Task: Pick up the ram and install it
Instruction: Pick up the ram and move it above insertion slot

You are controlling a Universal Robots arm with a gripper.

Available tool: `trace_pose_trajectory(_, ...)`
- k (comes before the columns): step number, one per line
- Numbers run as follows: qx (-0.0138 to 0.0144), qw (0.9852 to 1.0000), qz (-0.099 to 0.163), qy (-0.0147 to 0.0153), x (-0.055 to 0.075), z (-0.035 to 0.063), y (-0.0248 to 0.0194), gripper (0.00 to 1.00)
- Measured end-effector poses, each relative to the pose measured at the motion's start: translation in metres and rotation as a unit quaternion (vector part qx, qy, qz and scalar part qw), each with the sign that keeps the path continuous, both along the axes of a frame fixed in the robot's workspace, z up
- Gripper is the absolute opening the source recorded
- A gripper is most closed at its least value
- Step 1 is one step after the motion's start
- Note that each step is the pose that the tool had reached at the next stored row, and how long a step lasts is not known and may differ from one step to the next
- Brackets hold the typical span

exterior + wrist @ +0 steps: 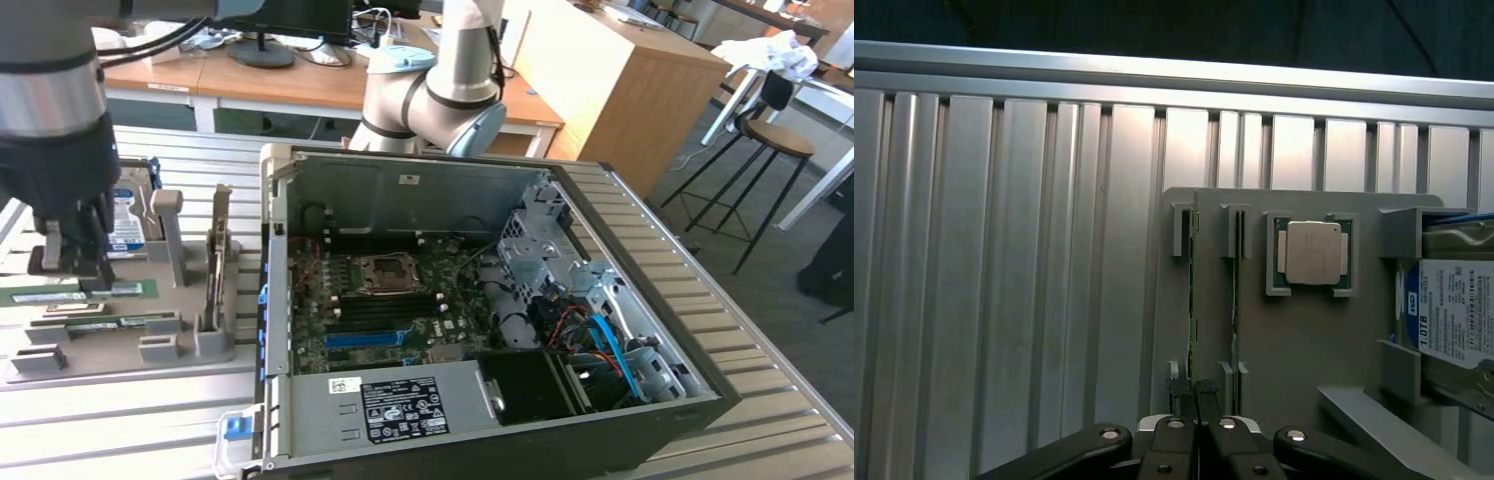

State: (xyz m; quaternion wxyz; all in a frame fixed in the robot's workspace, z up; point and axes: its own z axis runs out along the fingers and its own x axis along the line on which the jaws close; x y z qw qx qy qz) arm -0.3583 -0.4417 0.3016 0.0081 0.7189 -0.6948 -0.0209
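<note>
Pincer (1198, 428): all but closed, nipping the ram (1195, 300) near its middle.
Ram: on edge above the gray holder (1304, 340) (twin (1234, 290) just beside).
Risk: any tilt may bind it in the slot.

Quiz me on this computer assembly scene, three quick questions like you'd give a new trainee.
1. True or false: the gripper is shut on a ram stick.
2. How many ram sticks stand in the grey holder? A) one B) two C) four
3. Fill in: the square silver chip sits between the ram sticks and the ____.
Key: 1 true; 2 A; 3 hard drive.
</note>
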Motion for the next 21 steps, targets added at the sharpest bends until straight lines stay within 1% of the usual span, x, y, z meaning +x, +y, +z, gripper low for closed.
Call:
trace_pose_trajectory(14, 0.0, 1.0, 0.0, 0.0, 0.001, 0.0406, 0.0, 0.11)
trace_pose_trajectory(18, 0.0, 1.0, 0.0, 0.0, 0.001, 0.0509, 0.0, 0.11)
trace_pose_trajectory(21, 0.0, 1.0, 0.0, 0.0, 0.001, 0.0569, 0.0, 0.11)
